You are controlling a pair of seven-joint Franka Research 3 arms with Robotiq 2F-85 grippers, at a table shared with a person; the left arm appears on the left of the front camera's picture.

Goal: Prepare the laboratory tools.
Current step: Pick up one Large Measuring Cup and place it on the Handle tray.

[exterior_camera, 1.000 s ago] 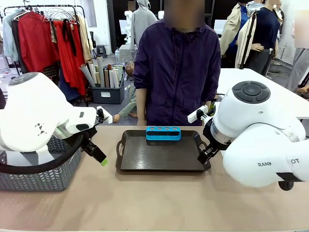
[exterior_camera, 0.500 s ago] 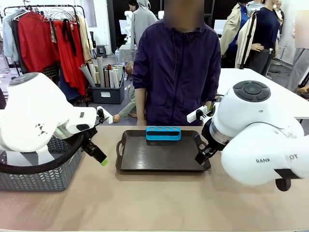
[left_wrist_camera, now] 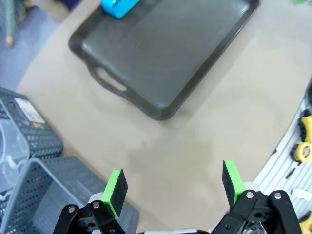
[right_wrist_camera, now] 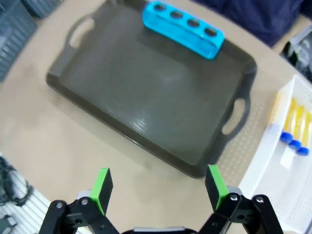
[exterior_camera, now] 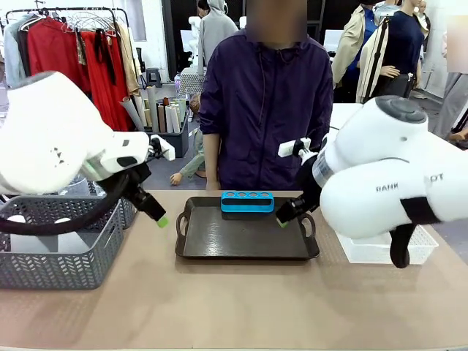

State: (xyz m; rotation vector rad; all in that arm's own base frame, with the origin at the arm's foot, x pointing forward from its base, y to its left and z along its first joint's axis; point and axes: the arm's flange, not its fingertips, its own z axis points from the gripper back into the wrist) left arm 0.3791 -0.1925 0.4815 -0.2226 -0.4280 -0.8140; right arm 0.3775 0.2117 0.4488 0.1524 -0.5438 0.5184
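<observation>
Arms risen; my right gripper (right_wrist_camera: 158,187) over black handled tray (right_wrist_camera: 146,97), left gripper (left_wrist_camera: 174,187) beside it, both gaping, empty. Should approach blue-capped yellow-liquid tubes (right_wrist_camera: 291,124) squarely.

Black tray (exterior_camera: 241,240), grey mesh basket (exterior_camera: 58,267)

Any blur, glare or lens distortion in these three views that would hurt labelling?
Front view: sharp, evenly lit, tray clear. Left wrist view: soft throughout, table edge looks bowed by the wide lens, rack cut by the top edge. Right wrist view: mildly soft, pale sheen on the tray floor, tubes at the edge blurred.
</observation>
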